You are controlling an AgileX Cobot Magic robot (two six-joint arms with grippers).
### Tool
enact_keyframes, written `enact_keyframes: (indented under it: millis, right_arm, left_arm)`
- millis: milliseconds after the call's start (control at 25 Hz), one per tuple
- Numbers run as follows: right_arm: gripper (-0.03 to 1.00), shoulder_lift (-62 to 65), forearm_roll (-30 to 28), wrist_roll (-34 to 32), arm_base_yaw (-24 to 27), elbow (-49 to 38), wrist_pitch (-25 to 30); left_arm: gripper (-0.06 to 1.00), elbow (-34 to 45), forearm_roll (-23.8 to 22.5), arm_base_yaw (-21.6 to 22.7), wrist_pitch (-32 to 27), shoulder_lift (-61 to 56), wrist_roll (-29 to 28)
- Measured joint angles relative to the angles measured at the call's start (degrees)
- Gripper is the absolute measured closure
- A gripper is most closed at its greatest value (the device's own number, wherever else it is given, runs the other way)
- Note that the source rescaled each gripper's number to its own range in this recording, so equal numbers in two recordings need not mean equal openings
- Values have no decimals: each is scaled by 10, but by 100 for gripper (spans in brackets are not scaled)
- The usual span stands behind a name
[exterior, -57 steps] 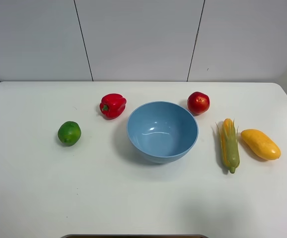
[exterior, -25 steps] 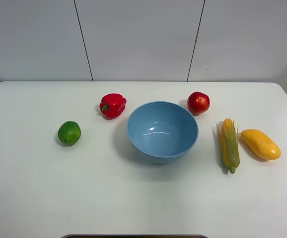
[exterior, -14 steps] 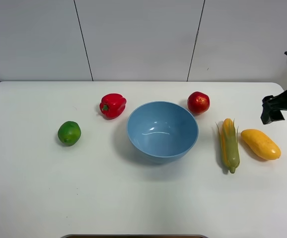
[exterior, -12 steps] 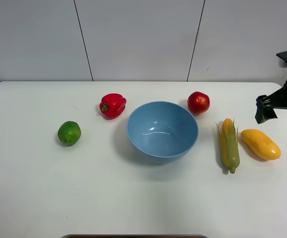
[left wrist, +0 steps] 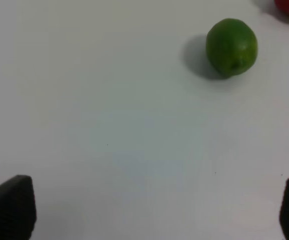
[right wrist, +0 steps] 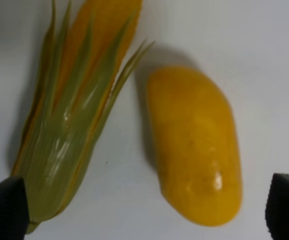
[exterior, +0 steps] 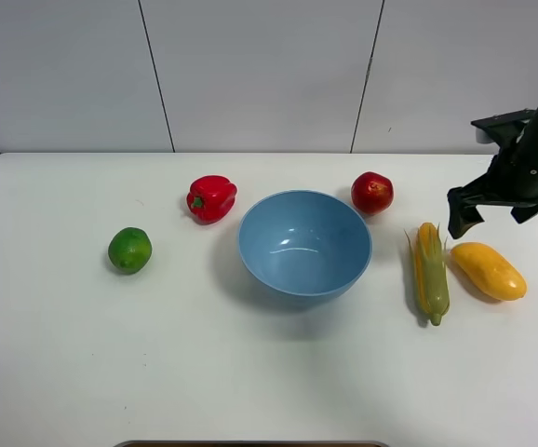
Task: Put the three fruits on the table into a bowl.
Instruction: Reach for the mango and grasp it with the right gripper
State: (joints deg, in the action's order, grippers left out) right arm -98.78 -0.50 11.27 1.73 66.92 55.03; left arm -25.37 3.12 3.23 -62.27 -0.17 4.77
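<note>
Right hand (right wrist: 145, 209) wide, empty, above worktop (right wrist: 264, 45); mango (right wrist: 194, 145) lies below between its fingertips, untouched, corn (right wrist: 69, 125) just beside.

- We see white table (exterior: 269, 372) carrying six items.
- Mango (exterior: 489, 270), corn cob (exterior: 430, 272) just beneath right claw (exterior: 490, 212).
- Apple (exterior: 372, 193) near it; bowl (exterior: 304, 247), pepper (exterior: 211, 197) further; lime (exterior: 130, 250) farthest.

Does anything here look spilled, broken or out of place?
Nothing stands out. The bowl sits upright and empty. The lime, pepper, apple, corn and mango lie whole on the table around it. Nothing is spilled.
</note>
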Motion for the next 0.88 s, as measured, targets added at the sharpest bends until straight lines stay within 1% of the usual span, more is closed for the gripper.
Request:
enact_keyframes:
  millis: [120, 280, 400, 600, 880]
  right_arm:
    - [10, -7, 23, 19, 17, 0, 0]
    - [10, -7, 67, 44, 60, 0, 0]
    - [10, -10, 86, 60, 80, 0, 0]
    - [10, -37, 83, 66, 83, 0, 0]
    - [10, -70, 48, 67, 83, 0, 0]
  left_arm:
    - [-6, 0, 0, 0, 0, 0, 0]
    - [-6, 0, 0, 0, 0, 0, 0]
    - [-6, 0, 0, 0, 0, 0, 0]
    - [-6, 0, 0, 0, 0, 0, 0]
    - [-6, 0, 0, 0, 0, 0, 0]
